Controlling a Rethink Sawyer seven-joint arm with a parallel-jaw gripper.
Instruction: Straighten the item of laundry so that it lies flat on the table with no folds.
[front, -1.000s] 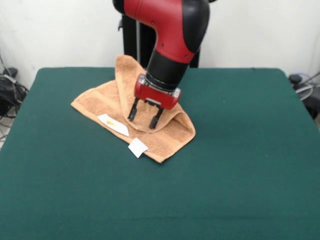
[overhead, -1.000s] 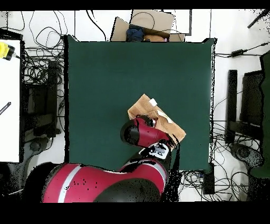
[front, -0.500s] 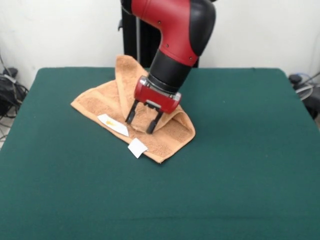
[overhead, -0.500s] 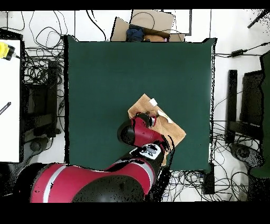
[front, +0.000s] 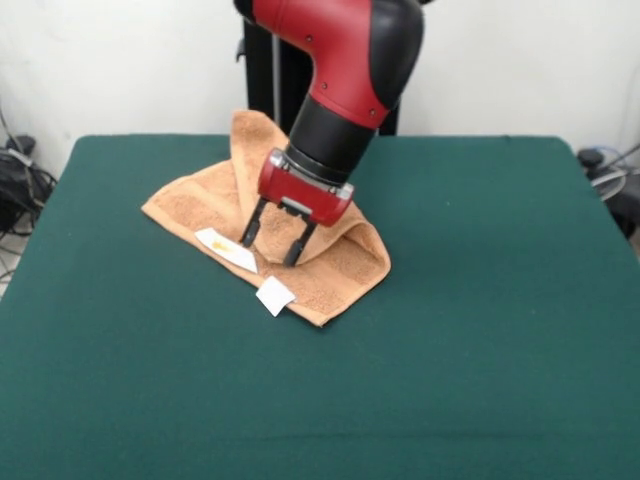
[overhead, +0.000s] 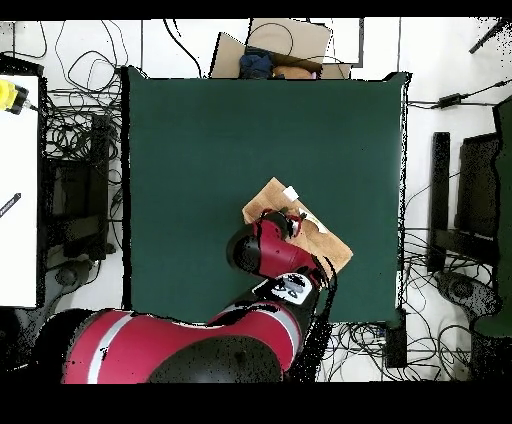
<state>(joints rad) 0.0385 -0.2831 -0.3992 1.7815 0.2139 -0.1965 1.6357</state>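
Front view: the red and black arm (front: 345, 70) comes down from the top edge and leans toward the picture's left, its black wrist section ending in a red block that carries the gripper (front: 270, 244). The two dark fingers (front: 249, 227) point down and slightly toward the picture's left, spread apart with a clear gap between them; nothing sits in that gap. The tips hang over the small, roughly square orange-tan terry towel (front: 340, 268), close to its surface, but contact cannot be judged from this angle. The fingertip on the picture's left is just beside the longer white tag (front: 224, 247).

The towel lies on the large rectangular table with the dark green felt-like top (front: 480, 330), toward the table's far edge and a little left of centre in the front view. It is not flat: one part is folded up and over, forming a raised hump that reaches back to the far edge behind the arm, and a curved folded layer lies over the lower sheet near the gripper. The second, smaller white tag (front: 275, 295) sticks out past the towel's near edge onto the felt.

Overhead view: the arm (overhead: 270, 255) covers much of the towel (overhead: 325, 240); the exposed part shows as a tan band running diagonally, in the half of the table (overhead: 200, 150) nearer the robot's base and toward the picture's right edge. One white tag (overhead: 291, 193) shows at the towel's upper corner.
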